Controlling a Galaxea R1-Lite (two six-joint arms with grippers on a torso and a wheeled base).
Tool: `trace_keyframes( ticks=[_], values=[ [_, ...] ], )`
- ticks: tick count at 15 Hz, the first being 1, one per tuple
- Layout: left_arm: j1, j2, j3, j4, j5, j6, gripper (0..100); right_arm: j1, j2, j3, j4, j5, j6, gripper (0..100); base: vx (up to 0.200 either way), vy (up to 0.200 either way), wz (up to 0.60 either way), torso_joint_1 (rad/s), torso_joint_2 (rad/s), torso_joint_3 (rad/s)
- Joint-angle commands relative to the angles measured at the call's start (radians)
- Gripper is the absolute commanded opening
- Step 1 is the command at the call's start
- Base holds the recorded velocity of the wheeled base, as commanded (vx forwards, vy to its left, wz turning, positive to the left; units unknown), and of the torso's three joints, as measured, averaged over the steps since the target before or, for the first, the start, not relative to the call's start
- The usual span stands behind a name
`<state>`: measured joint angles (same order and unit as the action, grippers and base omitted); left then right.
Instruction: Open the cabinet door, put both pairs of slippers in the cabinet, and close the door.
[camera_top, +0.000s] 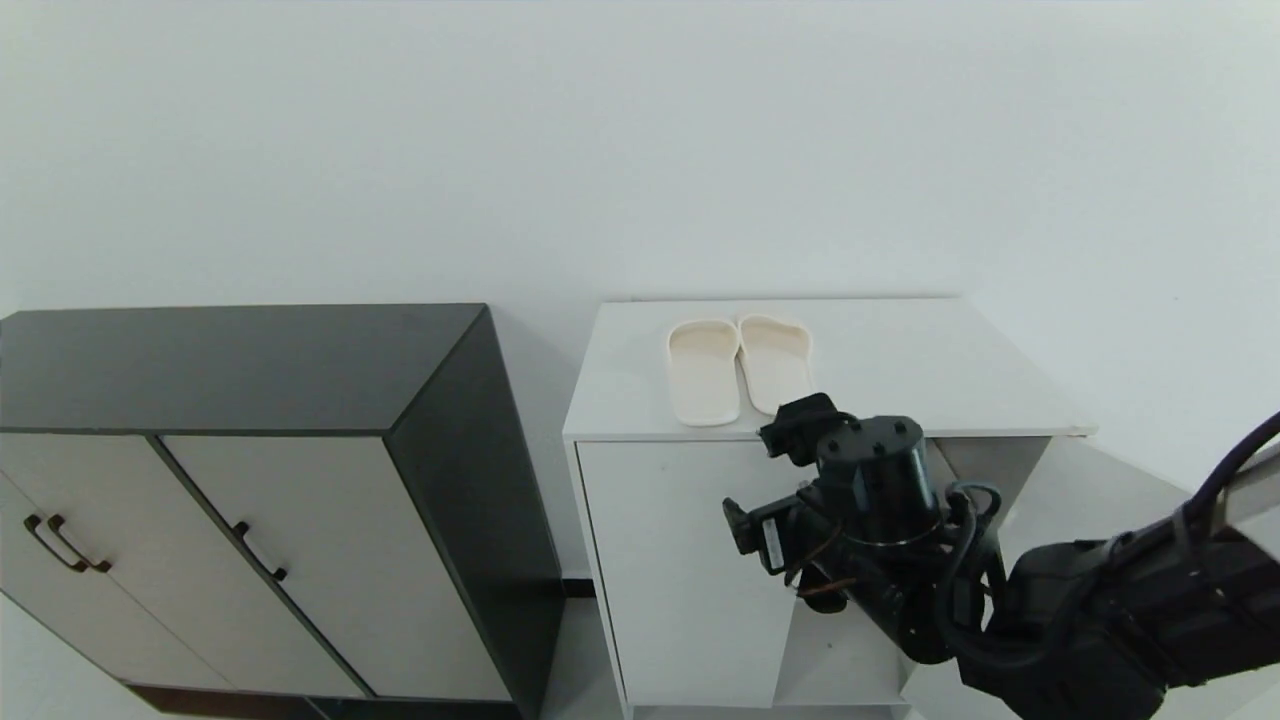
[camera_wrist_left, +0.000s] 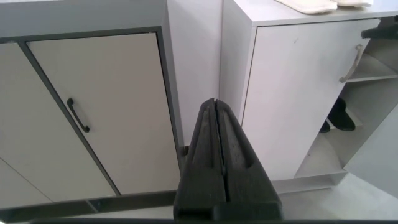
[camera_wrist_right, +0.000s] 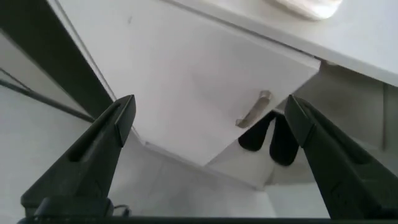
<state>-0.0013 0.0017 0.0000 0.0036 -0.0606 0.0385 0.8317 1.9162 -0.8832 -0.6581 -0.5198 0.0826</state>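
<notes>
Cabinet door (camera_top: 680, 570): in the head view you see its white panel covering the left part of the white cabinet (camera_top: 900, 360) front, with the compartment beside it uncovered. The cream slippers (camera_top: 740, 368) lie side by side on the cabinet top, near its front edge. The right arm (camera_top: 1080, 600) hangs in front of the door's right edge, below the cream slippers. A dark cabinet (camera_top: 240, 365) with three closed doors stands to the left, just beside the white one.

In the left wrist view, the left gripper (camera_wrist_left: 215, 109) has its fingers pressed together with nothing between them. Beyond it you see the door handle (camera_wrist_left: 353, 62) at the door's edge and the dark slippers (camera_wrist_left: 339, 115) on a shelf in the uncovered compartment.

In the right wrist view, the right gripper (camera_wrist_right: 210, 106) has its fingers (camera_wrist_right: 93, 155) spread wide and empty. The door handle lies between them, farther off and untouched. The dark slippers sit behind it, inside the cabinet. You cannot tell whether the door is flush or ajar.
</notes>
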Motion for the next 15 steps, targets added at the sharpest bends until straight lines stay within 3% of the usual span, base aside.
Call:
trace_keyframes(
  ticks=[1, 5, 13, 15],
  values=[
    [0.000, 0.000, 0.000, -0.001, -0.001, 0.000, 0, 0.055, -0.065, -0.211, 0.210, -0.120, 0.146, 100, 0.000, 0.000, 0.00, 0.000, 0.00, 0.000],
    [0.000, 0.000, 0.000, 0.001, -0.001, -0.002, 0, 0.044, -0.028, -0.250, 0.249, -0.161, 0.198, 100, 0.000, 0.000, 0.00, 0.000, 0.00, 0.000],
    [0.000, 0.000, 0.000, 0.001, -0.001, -0.002, 0, 0.038, -0.008, -0.240, 0.242, -0.163, 0.198, 100, 0.200, 0.000, 0.00, 0.007, 0.00, -0.001],
    [0.000, 0.000, 0.000, 0.001, -0.001, -0.002, 0, 0.033, 0.012, -0.230, 0.186, -0.163, 0.197, 100, 0.200, 0.000, 0.00, 0.007, 0.01, 0.000]
  ],
)
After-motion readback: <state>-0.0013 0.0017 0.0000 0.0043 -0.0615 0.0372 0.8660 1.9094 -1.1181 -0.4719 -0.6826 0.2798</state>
